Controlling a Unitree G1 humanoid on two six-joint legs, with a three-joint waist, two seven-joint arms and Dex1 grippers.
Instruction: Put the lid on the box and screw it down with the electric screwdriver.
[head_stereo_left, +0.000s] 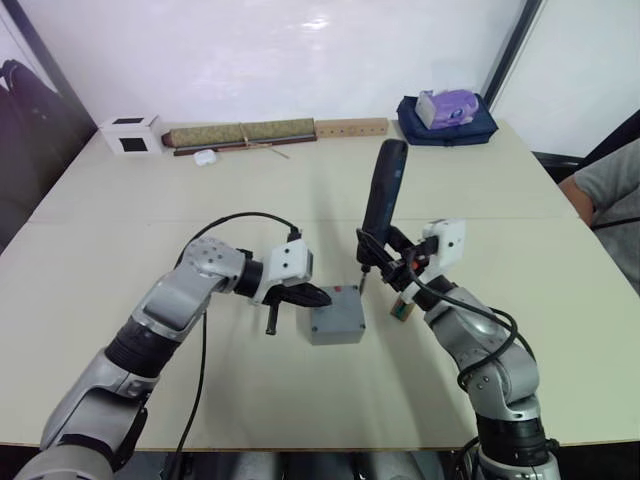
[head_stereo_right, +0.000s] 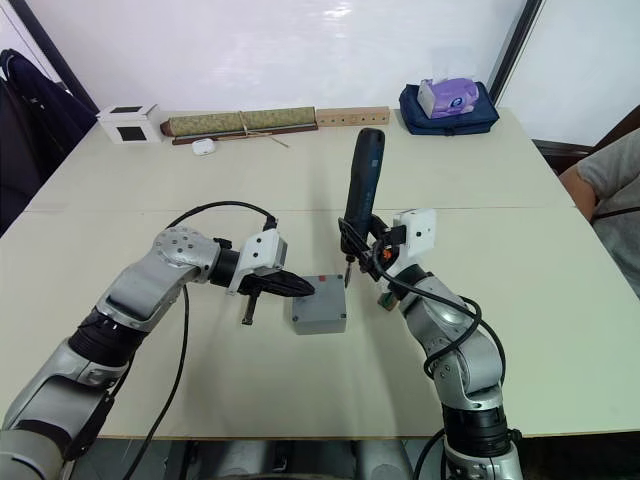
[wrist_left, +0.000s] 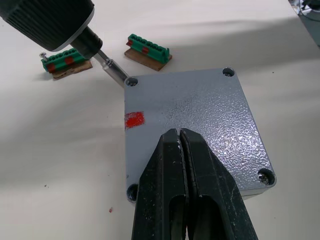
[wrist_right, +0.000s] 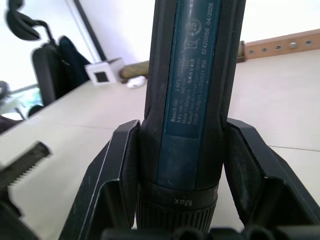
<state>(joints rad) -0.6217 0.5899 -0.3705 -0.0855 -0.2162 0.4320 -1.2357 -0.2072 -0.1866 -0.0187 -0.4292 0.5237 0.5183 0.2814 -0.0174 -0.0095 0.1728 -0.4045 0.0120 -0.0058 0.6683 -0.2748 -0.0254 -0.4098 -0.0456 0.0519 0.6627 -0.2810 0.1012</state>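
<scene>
Pale table (head_stereo_left: 120, 260). Left tool (wrist_left: 180, 145) closed, pressing lid (wrist_left: 200, 120) flat. Right tool (wrist_right: 180, 200) clamps screwdriver (head_stereo_left: 383, 195); rigid, top-heavy, grip low.

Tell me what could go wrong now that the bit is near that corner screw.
The electric screwdriver leans as the right gripper holds it, so its bit, just off the corner screw hole, may meet the screw at a slant and cam out or cross-thread. The left gripper, shut, only presses near the middle of the lid, so the box could twist. Green terminal blocks lie close to the driver.
</scene>
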